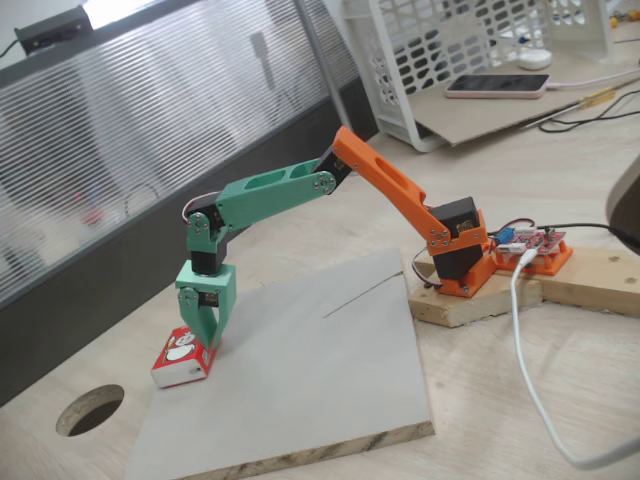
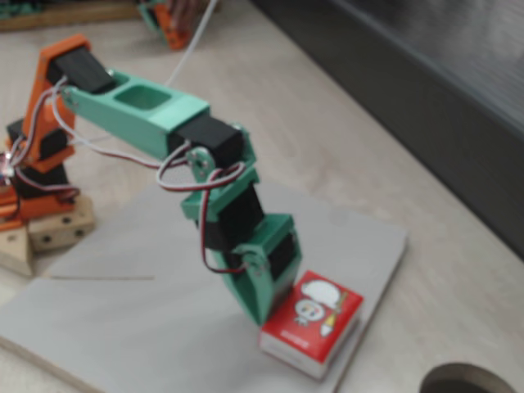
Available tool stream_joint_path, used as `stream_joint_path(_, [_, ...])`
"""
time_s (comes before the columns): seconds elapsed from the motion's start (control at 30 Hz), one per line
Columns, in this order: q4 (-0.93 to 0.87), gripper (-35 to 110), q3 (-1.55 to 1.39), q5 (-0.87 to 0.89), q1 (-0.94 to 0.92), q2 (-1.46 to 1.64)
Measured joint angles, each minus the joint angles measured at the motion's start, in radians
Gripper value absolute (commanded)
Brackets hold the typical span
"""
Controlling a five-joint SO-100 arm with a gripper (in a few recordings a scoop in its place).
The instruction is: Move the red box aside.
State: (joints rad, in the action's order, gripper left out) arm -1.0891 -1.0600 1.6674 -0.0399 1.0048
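Note:
The red box (image 1: 183,357) (image 2: 313,322), a small flat carton with a white cartoon figure on top, lies at the edge of the grey board (image 1: 300,380) (image 2: 123,327). My green gripper (image 1: 207,343) (image 2: 260,315) points down at the board with its tip against the box's side edge. That is the box's right end in one fixed view and its left edge in the other. The fingers meet at the tip, shut, with nothing between them. The box rests flat on the board.
A round hole (image 1: 90,409) (image 2: 471,382) is cut in the table just beyond the board's edge. The arm's orange base (image 1: 462,262) sits on wooden blocks beside a red circuit board (image 1: 530,245) with a white cable (image 1: 530,380). A white basket (image 1: 470,50) and a phone (image 1: 497,86) lie behind.

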Motion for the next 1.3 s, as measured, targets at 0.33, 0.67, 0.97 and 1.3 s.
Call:
stream_joint_path(0.33, [0.176,4,0.0,0.0,0.044,-0.029])
stream_joint_path(0.67, [0.238,4,0.0,0.0,0.048,-0.052])
stream_joint_path(0.97, [0.238,4,0.0,0.0,0.048,-0.052])
stream_joint_path(1.3, [0.238,4,0.066,0.0,0.049,-0.064])
